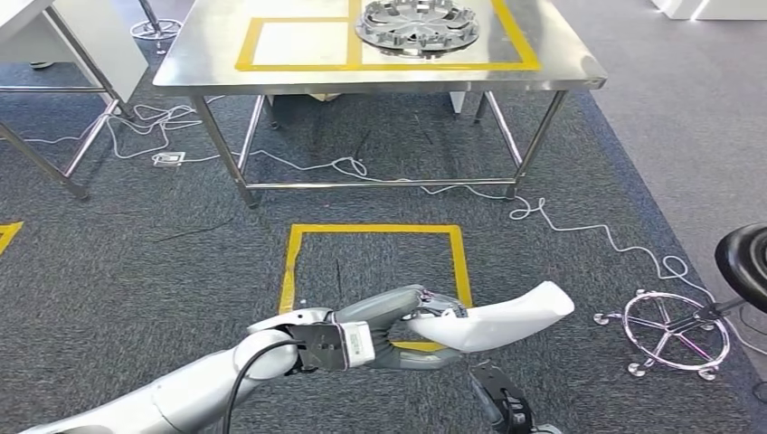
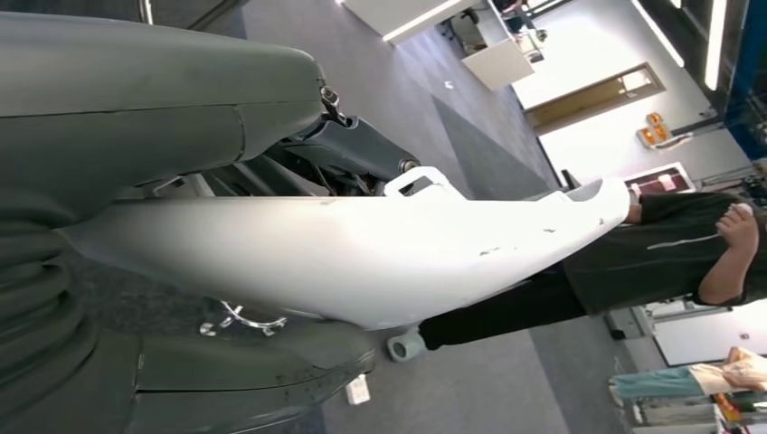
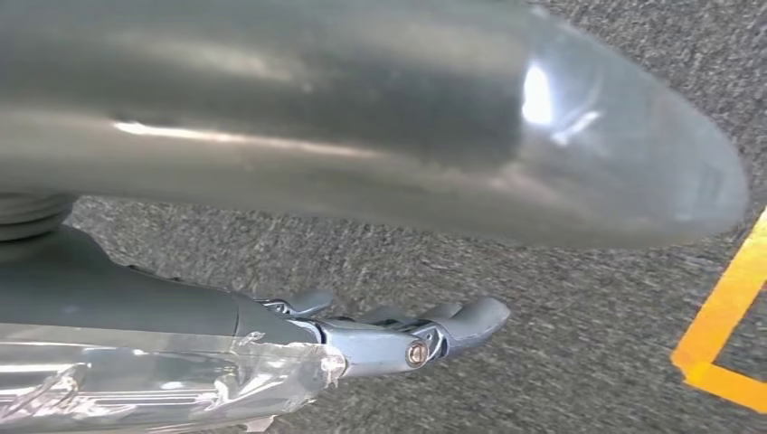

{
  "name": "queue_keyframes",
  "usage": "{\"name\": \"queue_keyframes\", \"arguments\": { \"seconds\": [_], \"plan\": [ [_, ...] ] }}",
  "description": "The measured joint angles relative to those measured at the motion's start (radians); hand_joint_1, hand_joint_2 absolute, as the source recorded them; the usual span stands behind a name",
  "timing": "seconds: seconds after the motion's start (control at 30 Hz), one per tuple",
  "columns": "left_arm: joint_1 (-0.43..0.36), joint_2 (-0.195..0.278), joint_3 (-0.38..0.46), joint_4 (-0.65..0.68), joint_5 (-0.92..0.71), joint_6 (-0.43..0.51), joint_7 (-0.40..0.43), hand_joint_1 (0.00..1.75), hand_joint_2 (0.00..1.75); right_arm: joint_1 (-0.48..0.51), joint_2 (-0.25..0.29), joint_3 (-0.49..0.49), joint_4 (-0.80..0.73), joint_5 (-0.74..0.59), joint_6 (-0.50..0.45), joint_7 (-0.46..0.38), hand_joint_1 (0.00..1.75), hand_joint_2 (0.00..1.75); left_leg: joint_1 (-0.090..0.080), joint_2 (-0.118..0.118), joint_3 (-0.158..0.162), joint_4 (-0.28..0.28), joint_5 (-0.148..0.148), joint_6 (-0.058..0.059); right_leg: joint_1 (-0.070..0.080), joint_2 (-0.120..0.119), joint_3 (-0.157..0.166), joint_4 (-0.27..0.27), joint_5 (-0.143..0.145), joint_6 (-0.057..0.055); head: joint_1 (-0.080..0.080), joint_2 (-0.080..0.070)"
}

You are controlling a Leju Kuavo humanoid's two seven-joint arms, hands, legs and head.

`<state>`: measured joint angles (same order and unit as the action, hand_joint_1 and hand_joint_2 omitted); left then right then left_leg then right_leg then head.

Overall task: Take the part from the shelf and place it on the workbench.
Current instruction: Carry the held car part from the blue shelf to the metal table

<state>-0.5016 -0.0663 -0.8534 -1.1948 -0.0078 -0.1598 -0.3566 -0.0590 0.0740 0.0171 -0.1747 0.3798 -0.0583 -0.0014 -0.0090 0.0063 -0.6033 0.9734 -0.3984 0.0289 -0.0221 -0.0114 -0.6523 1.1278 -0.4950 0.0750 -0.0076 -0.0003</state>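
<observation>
- Head view, nearest to me: my left hand (image 1: 398, 327) reaches across low in front of my body, its fingers wrapped around the narrow end of a long white part (image 1: 496, 316), thumb beneath and darker fingers over the top.
- The white part is smooth and curved, held roughly level above the grey carpet (image 1: 136, 262), its wider rounded end pointing to my right.
- In the left wrist view the same white part (image 2: 362, 258) stretches away from my left hand (image 2: 136, 181), clasped between thumb and fingers; beyond it stands a person in dark clothes (image 2: 669, 262).
- In the right wrist view my right hand (image 3: 398, 334) hangs over the carpet with its fingers extended and nothing in them; a strip of yellow tape (image 3: 724, 334) lies on the floor nearby.
- Just beyond the held part, a yellow taped square (image 1: 375, 262) marks the carpet.
- To my right, near it, sits a black stool (image 1: 746, 258) with a chrome base (image 1: 674, 330).
- A white cable (image 1: 561, 221) trails across the floor.
- Farther ahead stands a steel workbench (image 1: 208, 54) with yellow tape outlines on its top; a round grey metal wheel cover (image 1: 416, 25) rests inside one outline.
</observation>
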Motion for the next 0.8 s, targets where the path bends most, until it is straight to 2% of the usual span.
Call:
{"name": "queue_keyframes", "arguments": {
  "seconds": [0.03,0.07,0.1,0.13,0.2,0.23,0.27,0.3,0.37,0.4,0.43,0.53,0.57,0.6,0.63,0.67,0.77,0.8],
  "plan": [
    [-0.001,-0.001,-0.001,0.001,0.0,-0.001,0.0,1.75,1.75,0.001,0.0,0.0,0.0,0.0,0.0,0.0,0.0,0.0,0.0,0.0,0.0,0.0,0.0,0.001,0.0,0.004,-0.034,0.072,-0.032,0.001,0.001,0.0],
    [-0.002,-0.001,-0.002,0.003,0.0,-0.001,0.0,1.75,1.75,0.002,0.0,0.0,0.0,0.0,0.0,0.001,0.0,0.0,0.0,-0.001,0.0,0.0,-0.001,0.001,0.0,0.005,-0.063,0.129,-0.052,0.002,0.003,0.0],
    [-0.002,-0.001,-0.003,0.004,0.0,-0.001,0.0,1.75,1.75,0.003,0.0,0.0,0.0,0.001,0.0,0.001,0.0,0.0,0.001,-0.002,0.001,0.001,-0.002,0.0,0.0,0.006,-0.078,0.157,-0.054,0.003,0.003,0.0],
    [-0.002,-0.001,-0.003,0.006,0.0,-0.001,0.0,1.75,1.75,0.003,0.0,0.0,0.0,0.002,0.0,0.001,0.0,0.0,0.002,-0.003,0.002,0.002,-0.003,-0.003,-0.001,0.006,-0.074,0.144,-0.037,0.004,0.003,0.0],
    [-0.002,-0.002,-0.003,0.008,0.0,0.0,0.0,1.75,1.75,0.003,-0.001,0.0,0.0,0.006,-0.001,0.001,0.0,0.0,0.007,-0.005,0.006,0.007,-0.009,-0.013,-0.005,0.005,-0.015,0.022,0.031,0.009,0.003,0.0],
    [-0.003,-0.003,-0.003,0.009,0.0,0.001,0.0,1.75,1.75,0.002,0.0,0.0,0.0,0.007,-0.001,0.001,0.0,0.0,0.007,-0.005,0.006,0.012,-0.013,-0.02,-0.006,0.007,0.018,-0.04,0.054,0.01,0.004,0.0],
    [-0.004,-0.004,-0.003,0.01,0.0,0.001,0.0,1.75,1.75,0.001,0.0,-0.001,0.0,0.008,-0.001,0.001,0.0,0.0,0.006,-0.006,0.005,0.017,-0.016,-0.027,-0.007,0.01,0.04,-0.082,0.066,0.007,0.004,0.0],
    [-0.004,-0.004,-0.003,0.01,0.0,0.002,0.0,1.75,1.75,0.001,0.001,-0.001,0.0,0.009,-0.001,0.001,0.0,0.0,0.004,-0.006,0.004,0.02,-0.017,-0.033,-0.006,0.013,0.049,-0.101,0.068,0.001,0.003,0.0],
    [-0.005,-0.004,-0.003,0.011,-0.001,0.002,-0.001,1.75,1.75,0.001,0.001,-0.003,0.0,0.011,-0.002,0.001,0.0,0.0,0.004,-0.007,0.002,0.019,-0.015,-0.042,-0.002,0.019,0.047,-0.1,0.066,-0.016,0.001,0.0],
    [-0.006,-0.004,-0.003,0.012,-0.002,0.002,-0.001,1.75,1.75,0.001,0.001,-0.005,0.0,0.012,-0.002,0.001,0.0,0.0,0.004,-0.007,0.002,0.016,-0.013,-0.042,-0.001,0.019,0.046,-0.1,0.068,-0.019,0.0,0.0],
    [-0.006,-0.005,-0.003,0.013,-0.002,0.002,-0.002,1.75,1.75,0.001,0.0,-0.006,0.0,0.012,-0.002,0.001,0.0,0.0,0.005,-0.007,0.003,0.014,-0.011,-0.038,-0.002,0.02,0.045,-0.101,0.069,-0.021,0.0,0.0],
    [-0.007,-0.005,-0.003,0.014,-0.002,0.003,-0.002,1.75,1.75,0.002,0.001,-0.011,0.0,0.012,-0.002,0.001,0.0,0.0,0.004,-0.007,0.003,0.01,-0.008,-0.006,-0.001,0.021,0.044,-0.102,0.07,-0.024,-0.002,0.0],
    [-0.007,-0.005,-0.003,0.014,-0.002,0.003,-0.002,1.75,1.75,0.002,0.001,-0.013,0.0,0.012,-0.002,0.0,0.0,0.0,0.004,-0.007,0.003,0.009,-0.007,0.0,0.001,0.021,0.044,-0.102,0.07,-0.027,-0.002,0.0],
    [-0.007,-0.005,-0.003,0.014,-0.002,0.003,-0.002,1.75,1.75,0.002,0.001,-0.015,0.0,0.012,-0.002,0.0,0.0,0.0,0.005,-0.007,0.003,0.008,-0.006,0.0,0.002,0.021,0.044,-0.102,0.069,-0.03,-0.002,0.0],
    [-0.008,-0.005,-0.003,0.014,-0.002,0.003,-0.002,1.75,1.75,0.002,0.001,-0.016,0.0,0.012,-0.002,0.0,0.0,0.0,0.005,-0.007,0.003,0.007,-0.005,-0.005,0.004,0.021,0.043,-0.102,0.069,-0.033,-0.002,0.0],
    [-0.007,-0.005,-0.003,0.014,-0.002,0.003,-0.002,1.75,1.75,0.002,0.001,-0.018,0.0,0.012,-0.002,0.0,0.0,0.0,0.006,-0.007,0.003,0.005,-0.003,-0.015,0.005,0.021,0.043,-0.102,0.069,-0.034,-0.002,0.0],
    [-0.007,-0.005,-0.003,0.014,-0.003,0.003,-0.002,1.75,1.75,0.002,0.001,-0.019,0.0,0.012,-0.001,0.0,0.0,0.0,0.011,-0.007,0.003,0.001,-0.002,-0.055,0.007,0.02,0.041,-0.101,0.07,-0.036,-0.001,0.0],
    [-0.008,-0.005,-0.003,0.014,-0.003,0.003,-0.002,1.75,1.75,0.002,0.001,-0.019,0.0,0.012,-0.001,0.0,0.0,0.0,0.011,-0.007,0.002,0.002,-0.003,-0.061,0.005,0.02,0.041,-0.103,0.071,-0.035,-0.001,0.0]
  ]
}}
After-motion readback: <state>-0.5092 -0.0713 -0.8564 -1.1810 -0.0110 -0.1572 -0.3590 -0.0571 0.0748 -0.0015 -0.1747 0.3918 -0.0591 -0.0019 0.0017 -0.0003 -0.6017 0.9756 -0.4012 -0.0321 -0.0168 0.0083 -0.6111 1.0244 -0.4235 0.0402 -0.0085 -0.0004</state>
